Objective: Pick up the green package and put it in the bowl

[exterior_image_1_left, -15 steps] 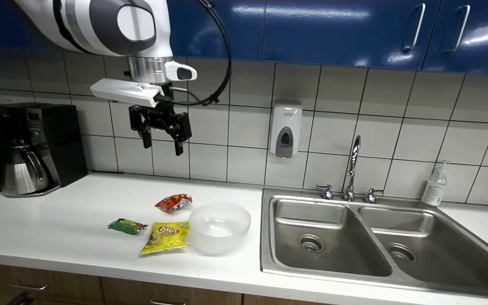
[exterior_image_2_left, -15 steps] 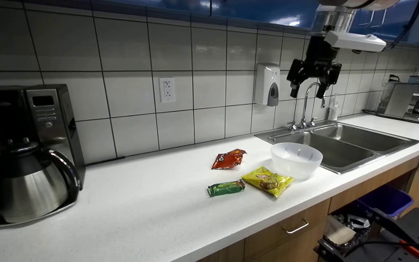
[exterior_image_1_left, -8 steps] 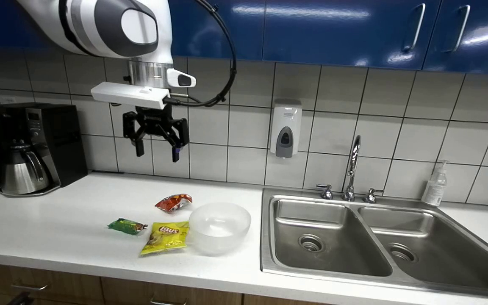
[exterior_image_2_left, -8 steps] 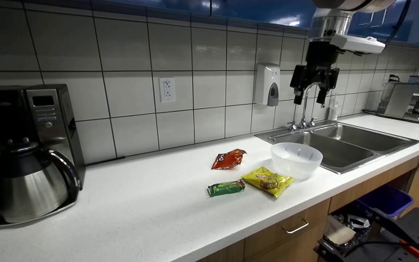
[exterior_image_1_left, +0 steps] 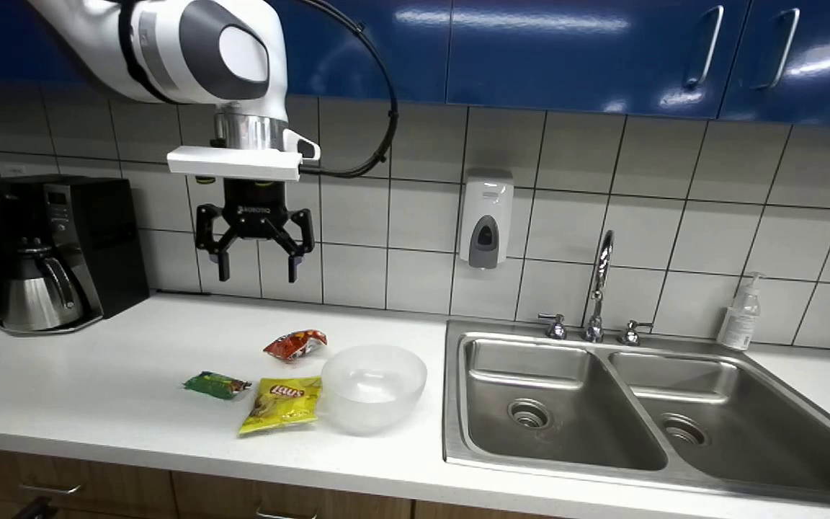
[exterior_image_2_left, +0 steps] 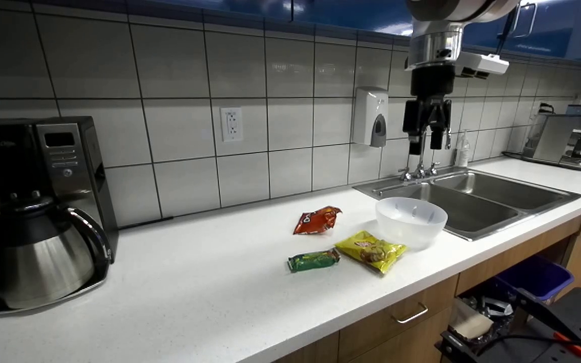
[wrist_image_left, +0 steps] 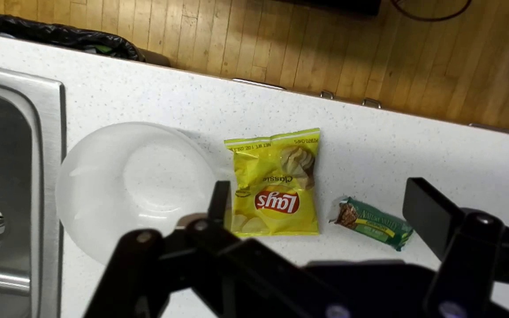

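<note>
The green package [exterior_image_1_left: 217, 385] lies flat on the counter in both exterior views [exterior_image_2_left: 313, 260]. In the wrist view it [wrist_image_left: 371, 223] shows beside the right finger [wrist_image_left: 431, 216]. The pale translucent bowl [exterior_image_1_left: 373, 393] stands on the counter to the right of the yellow bag in both exterior views [exterior_image_2_left: 411, 222]; it is at the left in the wrist view [wrist_image_left: 135, 190]. My gripper [exterior_image_1_left: 258, 277] is open and empty, pointing down, well above the counter. It also shows in an exterior view [exterior_image_2_left: 425, 147] and the wrist view [wrist_image_left: 318, 187].
A yellow chip bag [exterior_image_1_left: 282, 404] lies between the green package and the bowl. A red packet [exterior_image_1_left: 297, 345] lies behind them. A double sink [exterior_image_1_left: 559, 411] is right of the bowl. A coffee maker [exterior_image_1_left: 62, 252] stands at the left. A soap dispenser [exterior_image_1_left: 487, 220] hangs on the wall.
My gripper has lowered a little and turned to point straight down. It stays open. The packets and bowl have not moved.
</note>
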Robot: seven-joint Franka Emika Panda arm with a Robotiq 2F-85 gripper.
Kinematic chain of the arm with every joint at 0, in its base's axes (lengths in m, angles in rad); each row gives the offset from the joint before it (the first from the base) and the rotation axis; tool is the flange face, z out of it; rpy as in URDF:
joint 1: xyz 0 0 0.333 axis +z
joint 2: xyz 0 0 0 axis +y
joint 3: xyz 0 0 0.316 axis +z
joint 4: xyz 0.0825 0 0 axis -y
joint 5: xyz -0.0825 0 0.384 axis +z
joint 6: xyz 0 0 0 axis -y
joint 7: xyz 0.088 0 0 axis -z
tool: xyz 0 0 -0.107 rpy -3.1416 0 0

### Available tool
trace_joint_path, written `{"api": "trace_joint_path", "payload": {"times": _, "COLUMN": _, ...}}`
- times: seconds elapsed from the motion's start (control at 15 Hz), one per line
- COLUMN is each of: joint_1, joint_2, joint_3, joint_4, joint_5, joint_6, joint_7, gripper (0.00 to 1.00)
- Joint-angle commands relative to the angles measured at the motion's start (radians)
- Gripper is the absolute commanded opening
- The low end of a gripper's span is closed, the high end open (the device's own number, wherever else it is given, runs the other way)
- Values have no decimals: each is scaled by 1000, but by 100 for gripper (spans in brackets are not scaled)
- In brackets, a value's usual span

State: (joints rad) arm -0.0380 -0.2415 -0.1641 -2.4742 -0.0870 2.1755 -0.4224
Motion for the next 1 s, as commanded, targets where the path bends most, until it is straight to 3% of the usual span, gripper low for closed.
{"api": "trace_joint_path", "payload": {"times": 0.0, "joint_1": 13, "joint_2": 81, "joint_3": 33, "joint_4": 85, "joint_5": -71, "joint_6": -60, "joint_7": -89, "gripper": 100}}
{"api": "trace_joint_path", "payload": {"times": 0.53, "joint_1": 32, "joint_2": 186, "joint_3": 80, "joint_4": 88, "joint_5": -215, "joint_6": 88, "joint_7": -303, "gripper": 100}}
{"api": "trace_joint_path", "payload": {"times": 0.93, "joint_1": 27, "joint_2": 265, "joint_3": 96, "joint_4": 76, "joint_5": -151, "joint_6": 294, "joint_7": -561, "gripper": 100}}
